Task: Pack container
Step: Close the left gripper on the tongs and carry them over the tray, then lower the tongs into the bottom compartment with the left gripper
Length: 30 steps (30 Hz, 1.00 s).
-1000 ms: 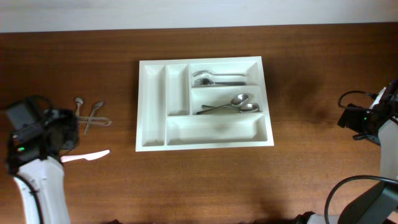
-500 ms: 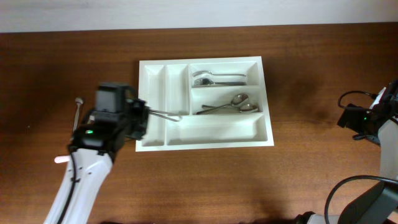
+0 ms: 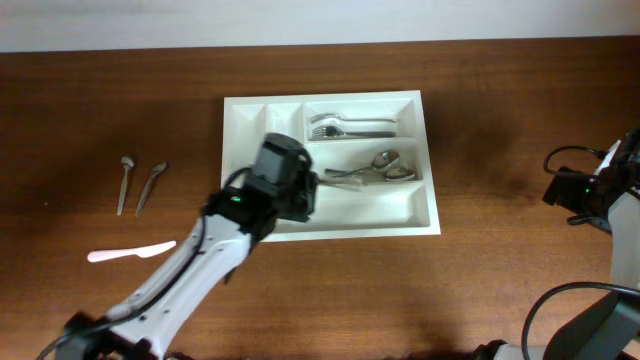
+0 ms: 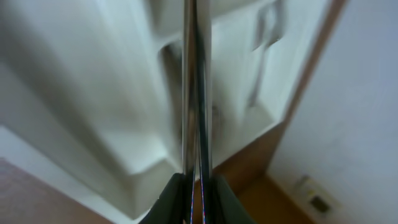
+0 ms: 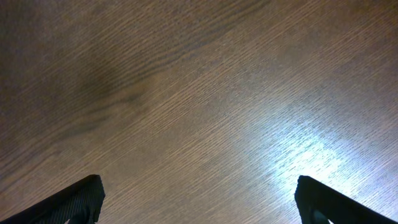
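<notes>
Here the left gripper (image 3: 305, 186) hangs over the container (image 3: 370, 207), above the left end of its middle long compartment; its fingers (image 4: 169, 202) are clenched on a thin metal utensil (image 4: 193, 93), which the wrist view shows edge-on, running straight out from the tips over the container's white floor; what kind of utensil it is cannot be told, since its far end is blurred. The relation that matters is this: the utensil's long axis runs along the container's long side, pointing towards its right wall, and so in line with the middle compartment, where spoons (image 3: 385, 168) lie the same way; forks (image 3: 345, 126) sit in the far compartment, and the one by the container's near rim is bare. Judging from this, the coming move needs little more than a lowering and a release, provided the handle clears the divider at the compartment's left end. The left arm reaches in diagonally from the container's near-left corner. The right gripper (image 5: 199, 202) sits well off to the container's right, low over bare table (image 5: 186, 93), jaws spread wide and holding nothing; the left arm is plainly the nearer. Left of the container, well apart, a pair of loose spoons (image 3: 124, 183) and a white plastic knife (image 3: 130, 252) lie on the wood.
</notes>
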{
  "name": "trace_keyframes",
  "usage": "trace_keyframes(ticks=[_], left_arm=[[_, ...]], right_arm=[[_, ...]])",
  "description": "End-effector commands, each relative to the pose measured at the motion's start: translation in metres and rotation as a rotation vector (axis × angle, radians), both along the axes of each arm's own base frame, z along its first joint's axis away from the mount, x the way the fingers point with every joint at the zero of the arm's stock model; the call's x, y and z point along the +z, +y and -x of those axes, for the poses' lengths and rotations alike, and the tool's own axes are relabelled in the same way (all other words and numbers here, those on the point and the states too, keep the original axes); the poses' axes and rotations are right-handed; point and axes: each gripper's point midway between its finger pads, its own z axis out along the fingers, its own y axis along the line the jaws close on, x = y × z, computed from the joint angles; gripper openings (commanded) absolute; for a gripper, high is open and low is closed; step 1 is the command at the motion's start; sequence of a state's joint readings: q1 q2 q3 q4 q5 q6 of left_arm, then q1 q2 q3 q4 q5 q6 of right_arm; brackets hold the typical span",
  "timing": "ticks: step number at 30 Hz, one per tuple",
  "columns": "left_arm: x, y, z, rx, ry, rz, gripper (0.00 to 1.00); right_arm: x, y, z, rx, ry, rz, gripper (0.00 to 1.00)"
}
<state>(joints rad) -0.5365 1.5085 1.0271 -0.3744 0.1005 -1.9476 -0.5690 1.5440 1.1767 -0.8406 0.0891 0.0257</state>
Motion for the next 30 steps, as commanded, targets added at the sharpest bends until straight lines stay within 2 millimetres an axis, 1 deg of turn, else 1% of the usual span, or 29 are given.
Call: trace_keyframes(ticks=[1, 9, 13, 16, 18, 21, 30], left_arm=[[-0.005, -0.02, 0.002, -0.009, 0.024, 0.009, 0.02], [-0.021, -0.046, 0.004, -0.058, 0.019, -0.002, 0.02], [-0.032, -0.059, 0.003, -0.081, 0.019, 0.003, 0.02], [-0.04, -0.067, 0.006, -0.099, 0.024, -0.002, 0.02], [-0.044, -0.068, 0.008, -0.104, 0.032, -0.007, 0.02], [-0.044, -0.067, 0.006, -0.098, 0.027, -0.011, 0.02], [-0.035, -0.062, -0.008, -0.05, -0.036, -0.034, 0.02]], right_arm=[[-0.003, -0.002, 0.002, -0.006, 0.008, -0.004, 0.99], [-0.003, -0.002, 0.002, -0.006, 0.008, -0.004, 0.99], [-0.003, -0.002, 0.002, -0.006, 0.008, -0.004, 0.99], [-0.003, -0.002, 0.002, -0.006, 0.008, -0.004, 0.99], [-0.003, -0.002, 0.002, -0.006, 0.008, -0.004, 0.99], [-0.003, -0.002, 0.002, -0.006, 0.008, -0.004, 0.99], [-0.003, -0.002, 0.002, -0.006, 0.008, -0.004, 0.99]])
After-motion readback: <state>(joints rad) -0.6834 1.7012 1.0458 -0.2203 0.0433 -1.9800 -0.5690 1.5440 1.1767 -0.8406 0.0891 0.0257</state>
